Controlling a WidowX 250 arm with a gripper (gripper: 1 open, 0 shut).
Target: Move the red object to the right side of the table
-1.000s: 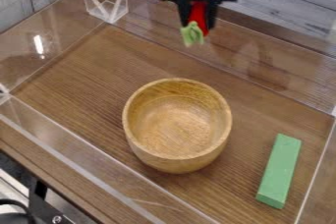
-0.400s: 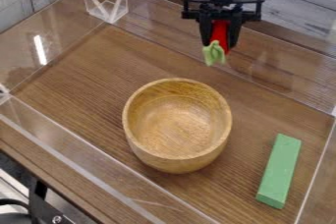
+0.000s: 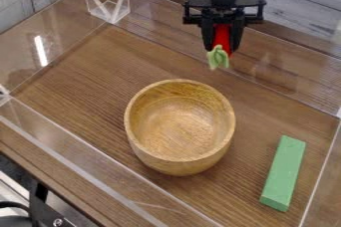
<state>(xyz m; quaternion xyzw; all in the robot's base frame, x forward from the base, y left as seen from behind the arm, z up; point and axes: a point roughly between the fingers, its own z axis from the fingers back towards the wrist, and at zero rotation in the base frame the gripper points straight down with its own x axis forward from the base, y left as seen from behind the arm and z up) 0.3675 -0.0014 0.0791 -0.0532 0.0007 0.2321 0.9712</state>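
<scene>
The red object, a small strawberry-like toy with a green leafy tip hanging down, is pinched between the black fingers of my gripper. The gripper points straight down and is shut on the toy, just above the back of the table, right of its middle. The toy hangs clear of the tabletop, beyond the wooden bowl.
A round wooden bowl stands in the middle of the table. A flat green block lies at the front right. Clear acrylic walls edge the tabletop, with a clear bracket at the back left.
The gripper has carried the red object to the right along the back of the table and a little lower. It has hardly shifted since the middle frame.
</scene>
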